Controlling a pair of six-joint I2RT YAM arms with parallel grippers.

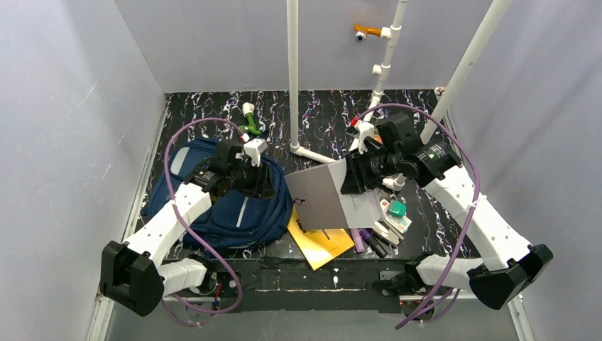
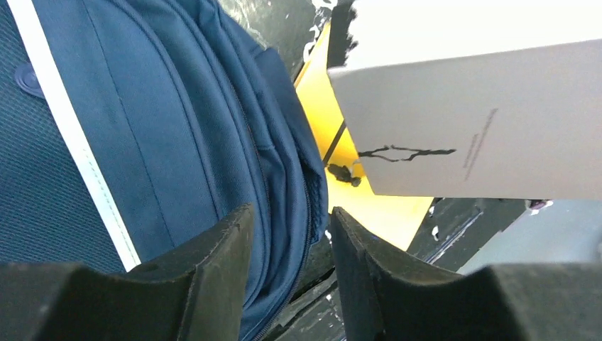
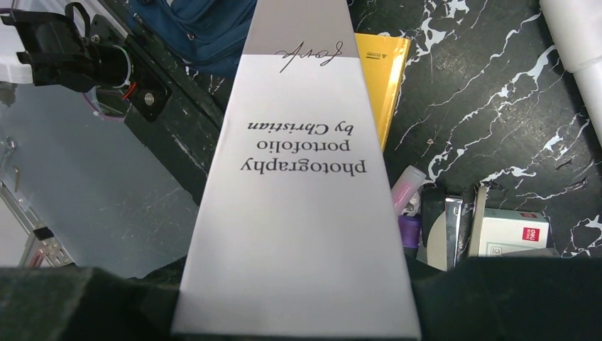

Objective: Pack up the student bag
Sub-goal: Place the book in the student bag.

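Lying student bag (image 1: 259, 213), perhaps unzipped.

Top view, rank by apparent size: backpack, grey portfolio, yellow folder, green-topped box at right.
1. student bag
2. grey photography portfolio, lifted nearer the camera, so its lead over the folder is unsure
3. yellow folder, partly covered
4. green-topped box

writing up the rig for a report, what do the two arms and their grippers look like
The left arm and right arm have white links and black joints; a purple cable loops along each. The fingers are black and wedge-shaped.
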